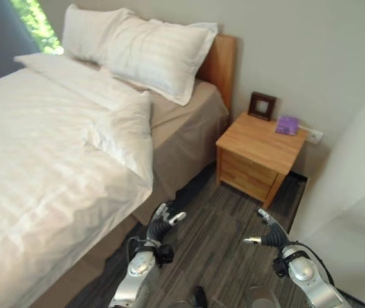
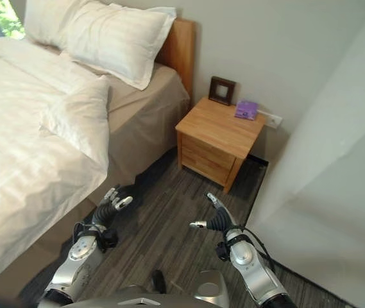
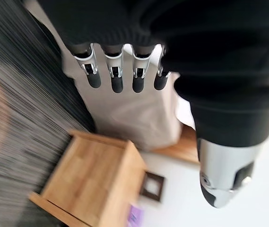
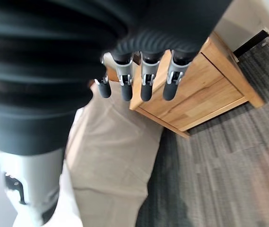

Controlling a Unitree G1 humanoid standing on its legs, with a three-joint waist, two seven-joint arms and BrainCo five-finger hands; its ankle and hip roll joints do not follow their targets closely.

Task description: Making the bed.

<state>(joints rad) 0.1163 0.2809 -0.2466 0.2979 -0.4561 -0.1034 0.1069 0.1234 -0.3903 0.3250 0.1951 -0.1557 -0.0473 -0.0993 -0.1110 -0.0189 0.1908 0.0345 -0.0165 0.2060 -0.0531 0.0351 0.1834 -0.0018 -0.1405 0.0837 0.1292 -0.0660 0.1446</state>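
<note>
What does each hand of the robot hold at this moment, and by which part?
Nothing is held. The left hand and the right hand hang open over the dark striped carpet, beside the white folded-back duvet.

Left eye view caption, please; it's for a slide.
Both open hands, left and right, hover above the floor beside the white duvet.

The left hand [image 1: 166,218] and right hand [image 1: 267,232] look alike: slim silver fingers [image 3: 117,78] in a row, each ending in a rounded dark tip, with small dark insets along their metal segments. A dark ribbed cover [image 4: 54,52] wraps the back of each hand and the wrist. The thumb [image 3: 224,175] is a thicker silver-grey shell with a dark recess. Both forearms [image 1: 134,273] are smooth, rounded silver-grey casings with black collars at the wrist
</note>
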